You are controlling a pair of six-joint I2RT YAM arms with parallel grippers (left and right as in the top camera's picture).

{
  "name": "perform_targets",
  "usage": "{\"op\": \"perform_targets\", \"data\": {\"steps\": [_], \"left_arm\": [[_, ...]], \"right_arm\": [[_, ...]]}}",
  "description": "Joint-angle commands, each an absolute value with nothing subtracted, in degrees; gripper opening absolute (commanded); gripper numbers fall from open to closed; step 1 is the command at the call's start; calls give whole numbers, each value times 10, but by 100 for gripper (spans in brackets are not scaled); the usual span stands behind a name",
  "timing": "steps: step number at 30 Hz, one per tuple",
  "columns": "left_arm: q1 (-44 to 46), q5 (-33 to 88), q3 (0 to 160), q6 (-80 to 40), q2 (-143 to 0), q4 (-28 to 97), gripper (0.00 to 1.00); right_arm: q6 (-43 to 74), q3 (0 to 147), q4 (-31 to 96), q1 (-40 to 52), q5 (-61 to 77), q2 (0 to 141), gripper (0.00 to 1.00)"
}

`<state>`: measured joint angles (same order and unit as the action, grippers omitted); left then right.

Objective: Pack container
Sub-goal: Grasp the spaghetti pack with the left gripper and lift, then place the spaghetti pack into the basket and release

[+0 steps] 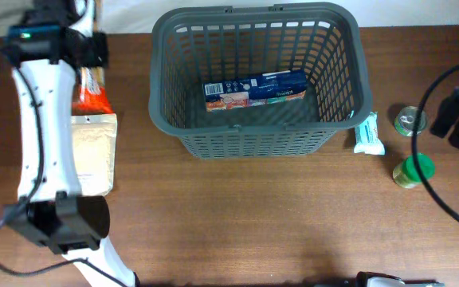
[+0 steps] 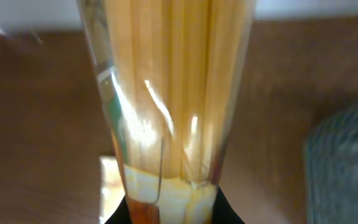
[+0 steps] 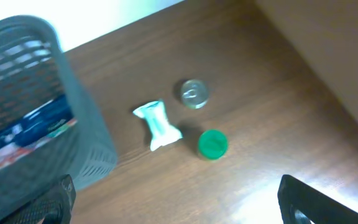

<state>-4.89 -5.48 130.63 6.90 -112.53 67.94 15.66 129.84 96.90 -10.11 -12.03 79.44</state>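
Spaghetti on the far left: the left gripper [image 2: 169, 214] is pinched onto a clear plastic packet of pale spaghetti [image 2: 166, 93]. Below it on the brown wooden table [image 1: 237, 223] lies a flat beige paper pouch [image 1: 94, 151]. At centre, toward the far edge, stands the large dark grey lattice plastic basket [image 1: 337, 88], with a blue rectangular carton [image 1: 253, 89] lying on its floor. Just beside its right corner lies a white-and-teal wrapped packet [image 1: 368, 134], then a small round tin can [image 1: 410, 120] and a green-lidded jar [image 1: 413, 170]. The right gripper [image 3: 179, 208] hangs above, fingers spread wide.
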Motion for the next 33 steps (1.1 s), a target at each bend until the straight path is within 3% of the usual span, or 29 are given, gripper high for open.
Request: {"op": "perform_targets", "data": {"steps": [1, 9, 12, 16, 23, 33], "left_arm": [[-42, -71, 1378, 126, -1068, 668, 2], [78, -54, 1443, 372, -1048, 661, 2], [154, -55, 1443, 492, -1052, 671, 2], [246, -59, 1442, 568, -1071, 669, 2], [334, -118, 1442, 608, -1141, 667, 2], [318, -118, 1399, 610, -1230, 656, 2]], "right_arm": [[192, 1300, 967, -153, -165, 790, 99], [203, 1300, 973, -329, -122, 819, 99], [203, 1300, 973, -359, -103, 831, 99], [203, 1299, 973, -369, -72, 839, 99], [202, 1299, 973, -368, -70, 839, 99], [202, 1299, 973, -368, -70, 839, 99]]}}
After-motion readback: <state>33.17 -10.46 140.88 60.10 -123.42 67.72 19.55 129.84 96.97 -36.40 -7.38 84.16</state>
